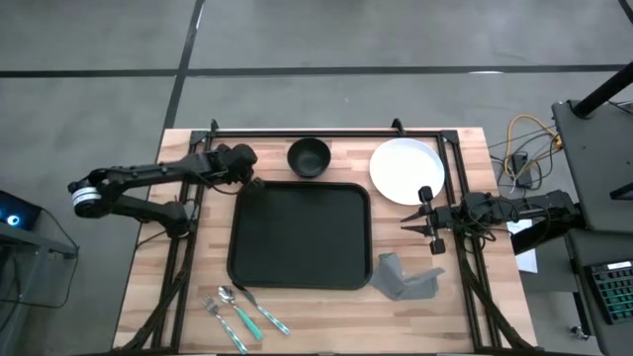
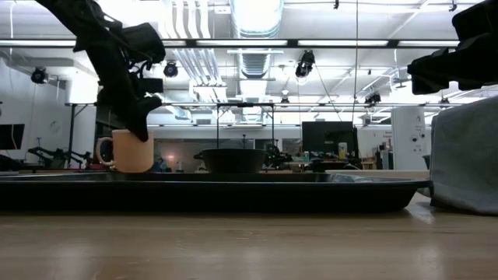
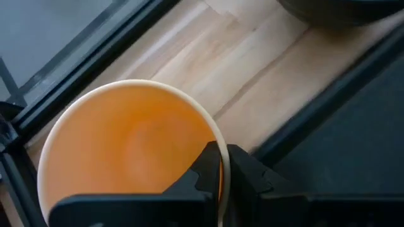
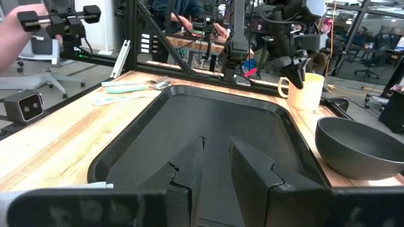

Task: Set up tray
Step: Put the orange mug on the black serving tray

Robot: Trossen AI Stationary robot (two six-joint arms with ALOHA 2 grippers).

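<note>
I see the tray [image 1: 300, 235] lying flat mid-tabletop on pale wood planks, with a dark bowl [image 1: 309, 156] and a white plate [image 1: 406, 170] toward the far edge, a grey napkin [image 1: 406, 279] by the tray's near right corner and cutlery [image 1: 240, 312] at the near edge. My left gripper [image 3: 222, 169] pinches the rim of a cup [image 2: 126, 150] just off the tray's far left corner; the right gripper [image 1: 431, 221] hovers at the right edge, fingers narrowly apart, holding nothing. Behind the table is a bright workshop with ceiling ducts and someone's hand [image 4: 16, 36].
</note>
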